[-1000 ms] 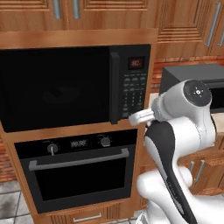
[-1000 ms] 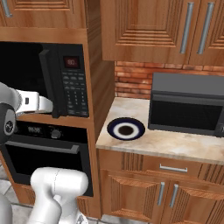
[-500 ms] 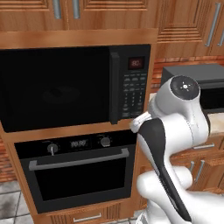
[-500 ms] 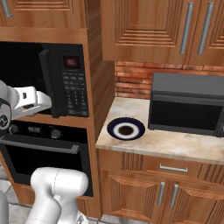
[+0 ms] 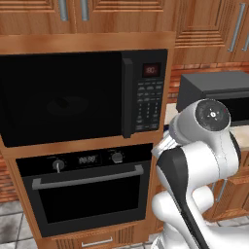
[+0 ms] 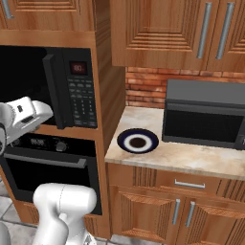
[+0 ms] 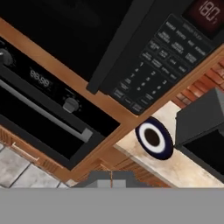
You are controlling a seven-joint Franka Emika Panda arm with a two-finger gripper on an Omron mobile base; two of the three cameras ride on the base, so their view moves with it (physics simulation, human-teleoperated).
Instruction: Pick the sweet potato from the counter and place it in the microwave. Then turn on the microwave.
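The microwave (image 5: 63,102) is built into the wooden column, its dark door closed (image 6: 24,76). Its red display (image 5: 151,69) is lit above the keypad (image 6: 82,103). In the hand view the microwave (image 7: 87,26) lies across the top, with the keypad (image 7: 153,70) at the right. My gripper (image 7: 111,178) is shut on nothing, fingertips pressed together, and hangs a short way off the microwave's lower right corner. From the right base view the white hand (image 6: 28,114) sits in front of the door's lower edge. The sweet potato is hidden. The counter (image 6: 191,158) runs to the right.
A round blue-rimmed plate (image 6: 123,139) lies on the counter's left end (image 7: 142,131). Beside it stands a dark grey box appliance (image 6: 206,115). A black oven (image 5: 87,194) with knobs and a bar handle sits under the microwave. Wooden cabinets hang overhead.
My hand has drawn back from the keypad, drifting left and slightly lower in the right base view, while the elbow shifted slightly left. The gripper stayed shut.
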